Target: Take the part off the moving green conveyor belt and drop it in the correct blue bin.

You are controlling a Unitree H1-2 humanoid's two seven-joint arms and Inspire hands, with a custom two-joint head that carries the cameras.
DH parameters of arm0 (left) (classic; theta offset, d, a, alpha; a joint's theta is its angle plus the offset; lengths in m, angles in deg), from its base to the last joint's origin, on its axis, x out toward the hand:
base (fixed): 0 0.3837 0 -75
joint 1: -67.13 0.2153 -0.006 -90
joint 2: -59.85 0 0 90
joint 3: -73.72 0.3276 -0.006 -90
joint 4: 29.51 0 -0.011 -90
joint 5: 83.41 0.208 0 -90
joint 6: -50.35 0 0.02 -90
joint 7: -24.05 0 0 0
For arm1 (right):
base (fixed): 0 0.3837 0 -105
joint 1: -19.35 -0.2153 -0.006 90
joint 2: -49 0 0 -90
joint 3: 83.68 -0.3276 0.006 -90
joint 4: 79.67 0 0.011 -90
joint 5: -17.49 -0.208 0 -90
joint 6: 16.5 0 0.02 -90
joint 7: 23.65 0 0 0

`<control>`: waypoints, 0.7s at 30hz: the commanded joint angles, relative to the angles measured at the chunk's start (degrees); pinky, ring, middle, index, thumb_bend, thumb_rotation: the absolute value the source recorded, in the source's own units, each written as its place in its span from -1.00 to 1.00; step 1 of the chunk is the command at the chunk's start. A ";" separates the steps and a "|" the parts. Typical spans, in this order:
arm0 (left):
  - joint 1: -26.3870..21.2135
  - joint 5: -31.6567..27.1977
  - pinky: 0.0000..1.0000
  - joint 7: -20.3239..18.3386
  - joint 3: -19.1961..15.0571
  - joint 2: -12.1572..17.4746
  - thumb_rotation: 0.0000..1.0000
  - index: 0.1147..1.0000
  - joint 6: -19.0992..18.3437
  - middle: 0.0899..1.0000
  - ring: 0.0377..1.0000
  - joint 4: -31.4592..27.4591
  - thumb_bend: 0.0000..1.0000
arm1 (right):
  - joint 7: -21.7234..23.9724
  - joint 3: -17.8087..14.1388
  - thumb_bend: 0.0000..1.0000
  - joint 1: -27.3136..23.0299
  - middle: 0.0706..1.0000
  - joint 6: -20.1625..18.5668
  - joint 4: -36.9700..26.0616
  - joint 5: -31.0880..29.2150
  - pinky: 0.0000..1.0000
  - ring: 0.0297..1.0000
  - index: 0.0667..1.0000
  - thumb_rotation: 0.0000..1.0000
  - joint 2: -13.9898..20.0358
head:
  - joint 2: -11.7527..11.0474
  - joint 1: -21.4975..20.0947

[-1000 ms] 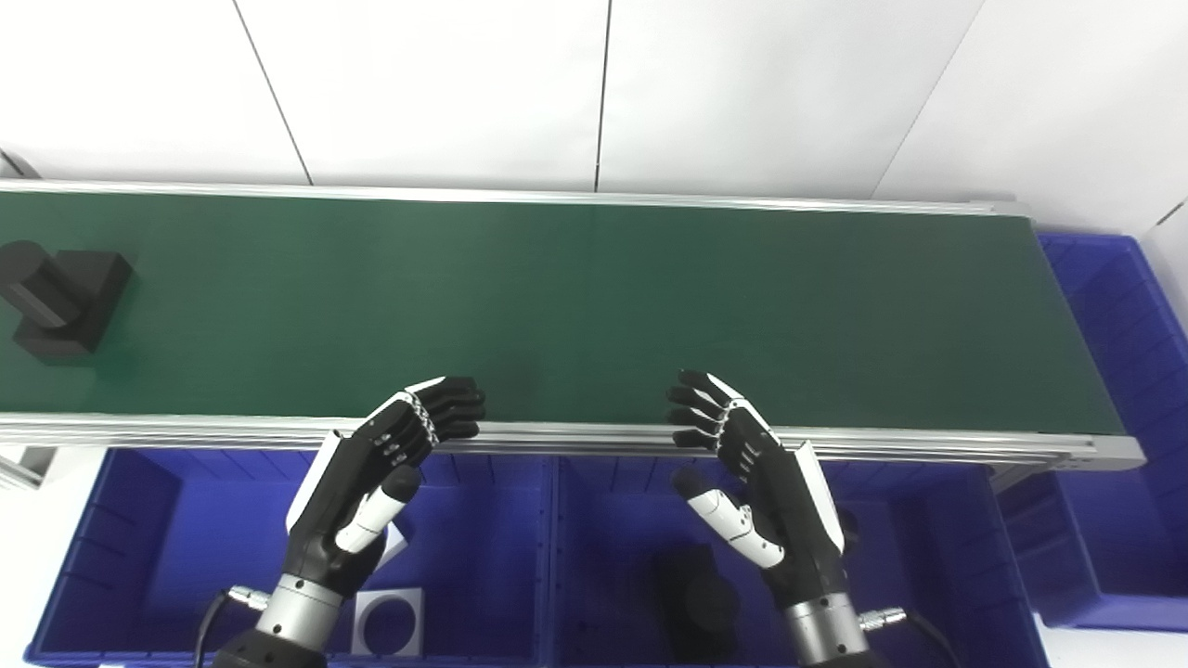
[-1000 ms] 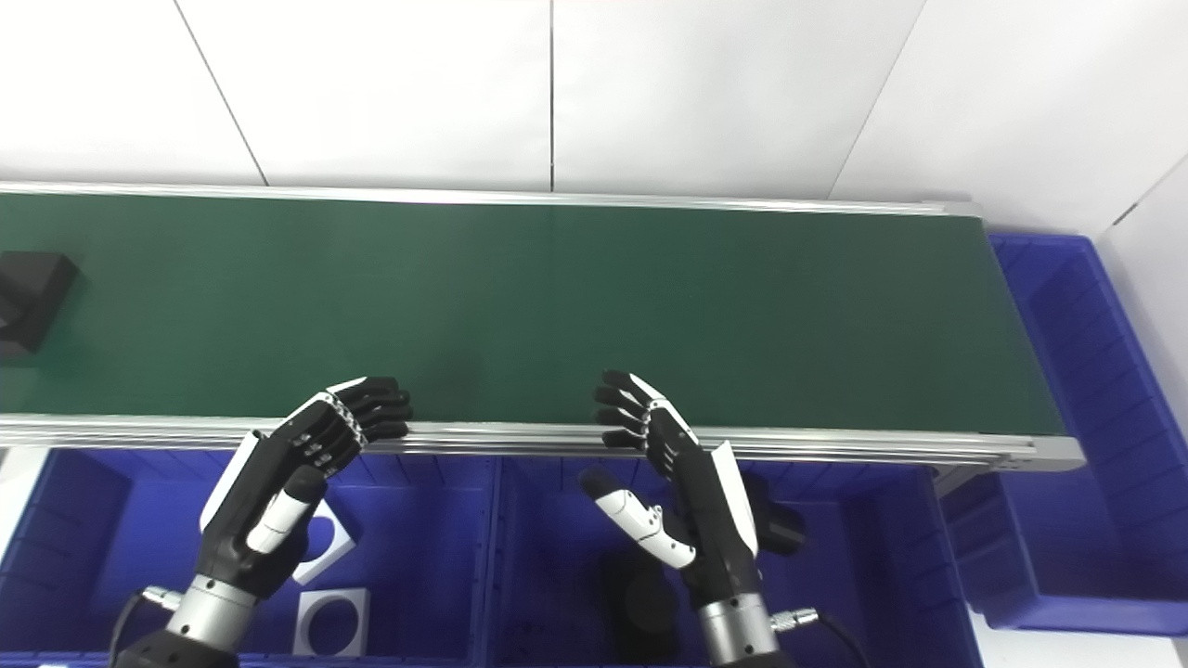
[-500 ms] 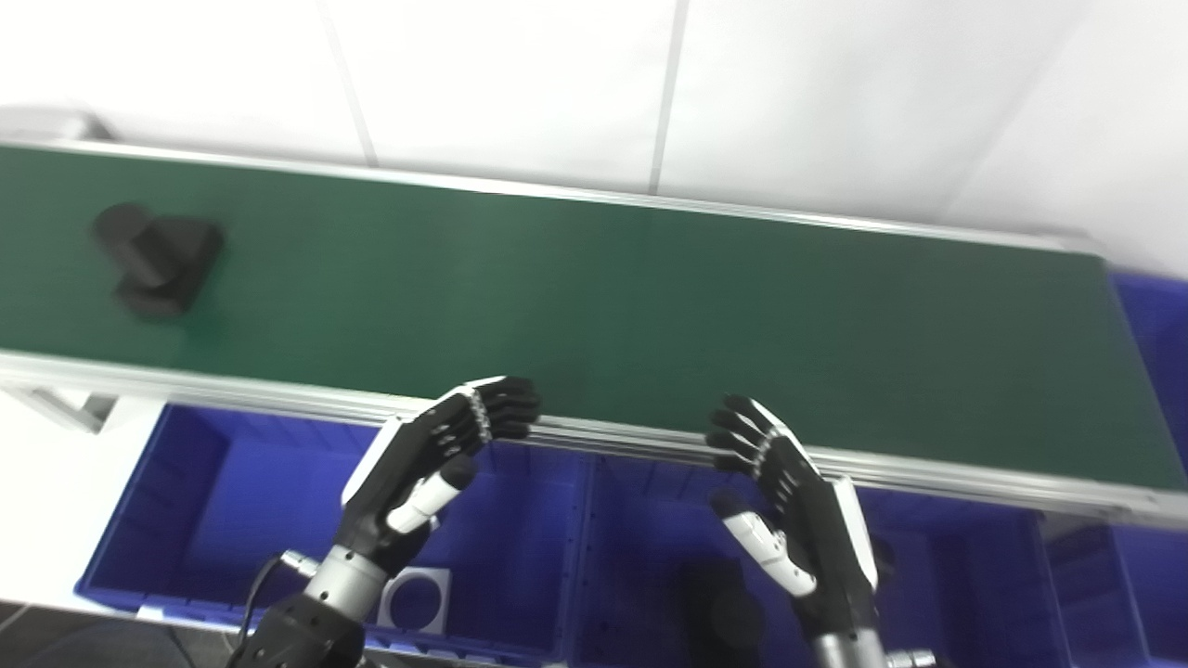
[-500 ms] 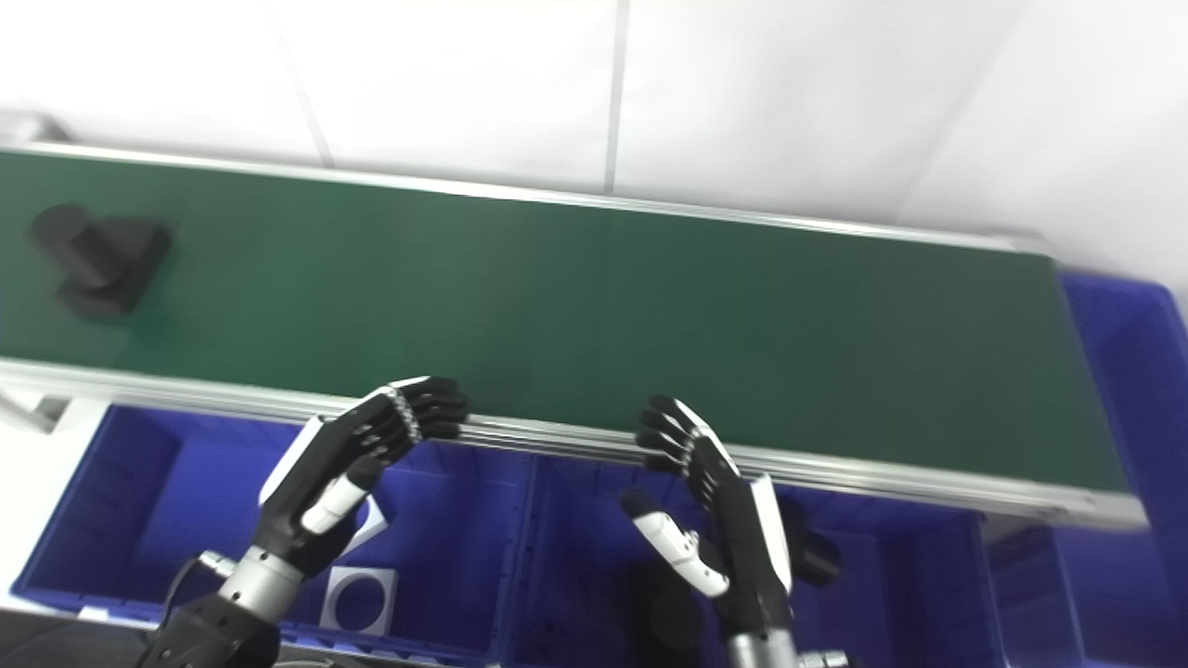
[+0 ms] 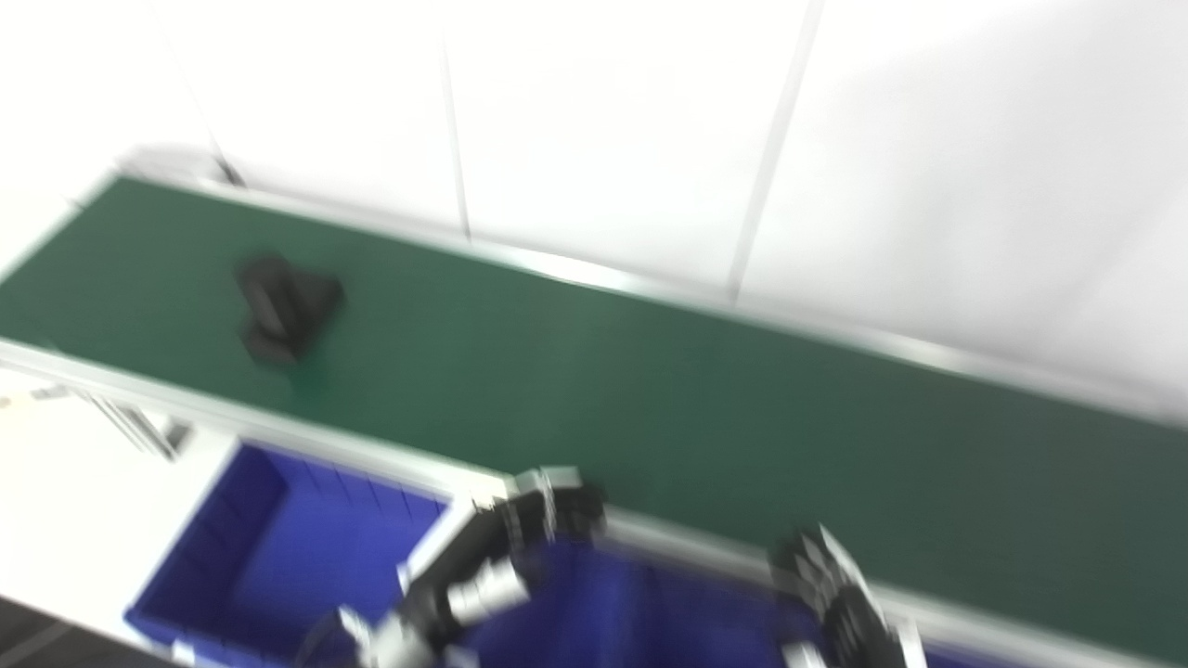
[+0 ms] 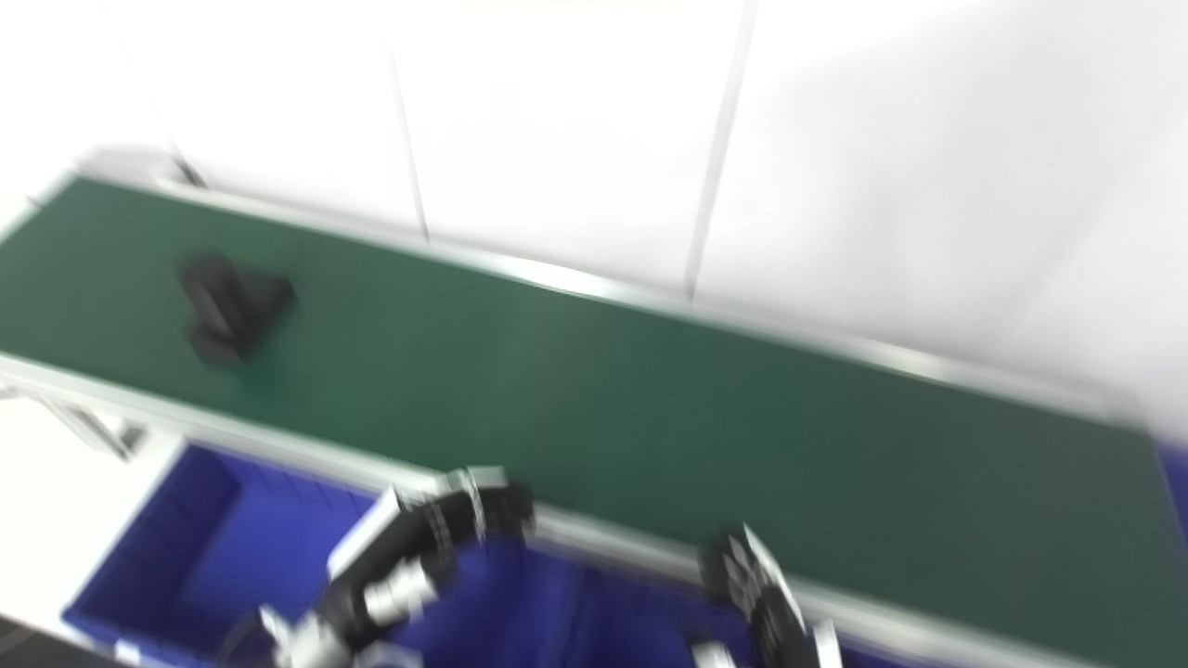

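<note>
A black part [image 5: 286, 308], a block with a round stub on top, lies on the green conveyor belt [image 5: 650, 408] near its left end. My left hand [image 5: 506, 547] hovers over the belt's near rail, well to the right of the part, fingers spread and holding nothing. My right hand [image 5: 840, 608] shows at the bottom edge by the same rail, also holding nothing. Both views are heavily blurred.
A blue bin [image 5: 278, 547] sits below the belt's near rail on the left. More blue bin wall [image 6: 575, 612] shows between the hands. White wall panels stand behind the belt. A metal frame leg [image 5: 139, 429] is under the belt's left end.
The camera has swung left and tilted, so the whole picture shifted. The black part has ridden further right along the belt. Both hands remain by the near rail.
</note>
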 commanded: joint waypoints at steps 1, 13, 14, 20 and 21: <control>-1.01 -0.01 0.42 -0.14 0.25 -0.46 0.38 0.43 2.82 0.45 0.46 -0.20 0.63 | 0.42 -0.33 0.15 -0.52 0.59 3.85 -0.39 -0.75 0.36 0.51 0.70 0.29 0.09 | -0.24 0.34; -1.90 0.18 0.40 -0.01 0.40 -1.43 0.31 0.39 3.94 0.43 0.44 2.44 0.71 | 0.32 -1.13 0.09 -1.12 0.58 3.86 0.91 -1.25 0.35 0.50 0.71 0.33 0.24 | -3.32 3.03; -1.97 0.16 0.40 -0.05 0.38 -1.50 0.31 0.39 4.08 0.43 0.44 2.64 0.71 | 0.40 -1.12 0.09 -1.14 0.58 3.86 0.93 -1.30 0.35 0.50 0.71 0.33 0.32 | -3.60 3.14; -2.30 0.26 0.38 -0.05 0.40 -1.90 0.27 0.38 5.22 0.42 0.43 3.96 0.70 | 0.63 -1.16 -0.02 -1.32 0.61 4.47 1.43 -1.36 0.37 0.53 0.74 0.29 0.82 | -4.65 3.61; -2.37 0.29 0.38 -0.07 0.42 -1.94 0.27 0.38 5.42 0.41 0.42 4.19 0.69 | 0.63 -1.18 -0.03 -1.39 0.61 4.61 1.57 -1.29 0.37 0.53 0.74 0.29 0.92 | -4.71 3.57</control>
